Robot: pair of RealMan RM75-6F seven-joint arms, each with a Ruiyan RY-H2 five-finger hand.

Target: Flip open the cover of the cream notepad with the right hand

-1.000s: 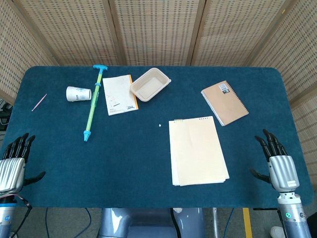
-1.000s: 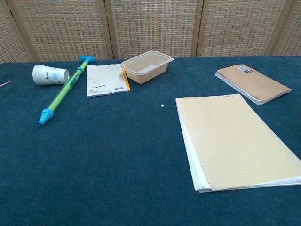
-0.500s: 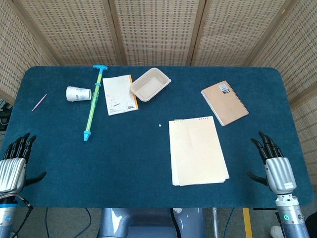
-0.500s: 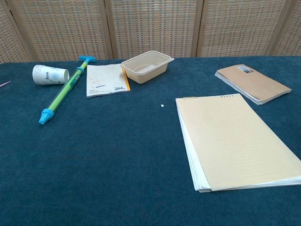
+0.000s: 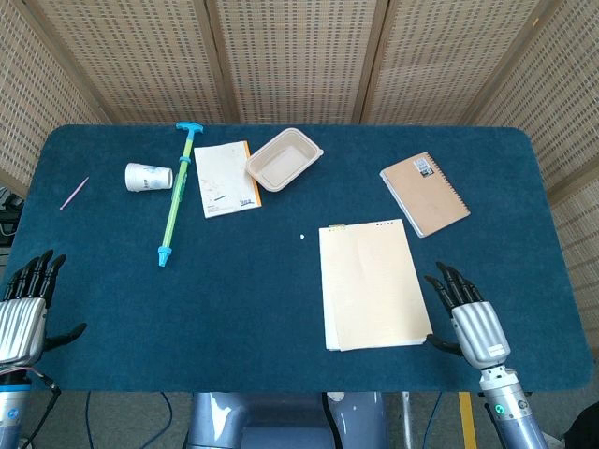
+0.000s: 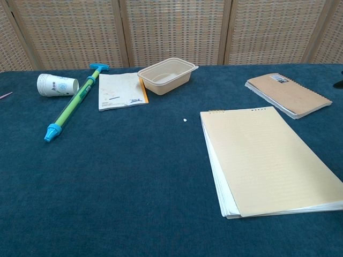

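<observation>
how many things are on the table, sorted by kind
Pads and notebooks: 3 – cream notepad, brown spiral notebook, small white booklet
Containers: 2 – tipped paper cup, beige tray
Long tools: 2 – green and blue pump, pink stick
Tiny white speck: 1
Total: 8

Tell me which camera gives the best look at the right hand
The head view: it shows the whole right hand, fingers spread and holding nothing, just right of the cream notepad. The chest view shows at most a dark speck at its right edge, too small to identify.
</observation>
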